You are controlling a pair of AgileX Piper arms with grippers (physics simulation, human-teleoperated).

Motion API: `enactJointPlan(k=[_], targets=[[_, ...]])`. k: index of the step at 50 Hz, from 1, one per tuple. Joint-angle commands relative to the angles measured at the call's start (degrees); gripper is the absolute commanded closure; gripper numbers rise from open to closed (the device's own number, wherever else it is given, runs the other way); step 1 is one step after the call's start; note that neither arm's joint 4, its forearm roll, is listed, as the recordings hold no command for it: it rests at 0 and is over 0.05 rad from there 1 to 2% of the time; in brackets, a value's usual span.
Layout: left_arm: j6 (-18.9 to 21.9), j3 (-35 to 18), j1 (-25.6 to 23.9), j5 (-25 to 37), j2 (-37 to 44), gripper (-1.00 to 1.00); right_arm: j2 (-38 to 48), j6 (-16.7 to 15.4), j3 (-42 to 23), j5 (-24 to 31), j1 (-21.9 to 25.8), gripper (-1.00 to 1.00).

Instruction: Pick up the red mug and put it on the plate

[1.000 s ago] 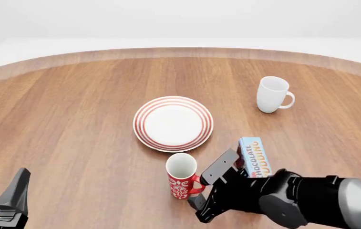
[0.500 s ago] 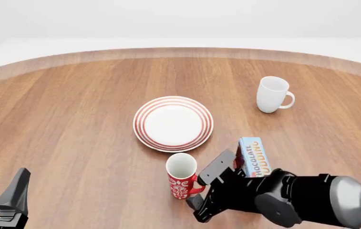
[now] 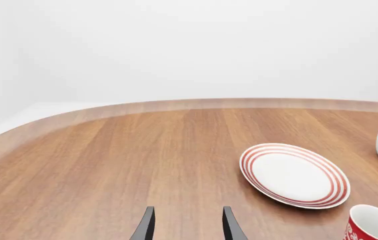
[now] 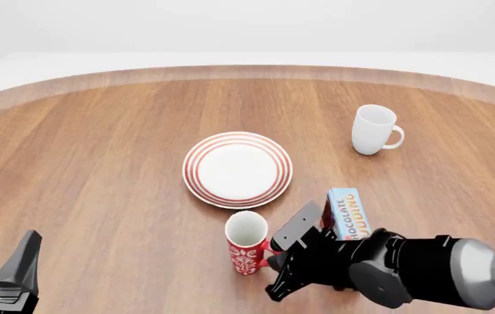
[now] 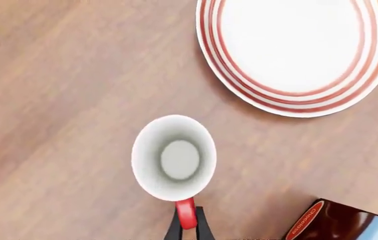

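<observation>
The red mug (image 4: 246, 246) with white pattern stands upright near the front of the table, just in front of the red-ringed white plate (image 4: 237, 169). My right gripper (image 4: 275, 255) is at the mug's right side, shut on its red handle (image 5: 185, 213); the right wrist view shows the two thin fingers pinching the handle below the mug's white inside (image 5: 174, 158). The plate (image 5: 296, 52) lies beyond the mug there. My left gripper (image 3: 187, 229) is open and empty at the front left, far from the mug (image 3: 374, 226), with the plate (image 3: 294, 175) to its right.
A plain white mug (image 4: 375, 130) stands at the back right. A blue chocolate pudding box (image 4: 348, 214) lies right beside my right arm, also showing in the right wrist view (image 5: 338, 222). The table's curved far edge (image 4: 247, 72) runs across the back.
My right gripper has closed in on the mug's handle. The mug has shifted slightly left and nearer. The left arm has not moved.
</observation>
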Motion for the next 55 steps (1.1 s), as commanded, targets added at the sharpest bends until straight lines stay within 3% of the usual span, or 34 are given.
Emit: enactJointPlan(k=[1,17,28,55], targets=[[0.0,0.0,0.0,0.0,0.0,-1.00,-0.7,-2.9,-0.6,-0.2,-1.8,1.00],[0.0,0.0,0.0,0.0,0.0,-1.00,-4.1,-2.9,0.3,0.6,-2.3,1.00],[0.0,0.0,0.0,0.0,0.0,-1.00,-10.4,-3.3,-0.2,4.6,-2.3,1.00],[0.0,0.0,0.0,0.0,0.0,-1.00,-13.6,-8.4,-7.9,9.6,-7.1,1.00]])
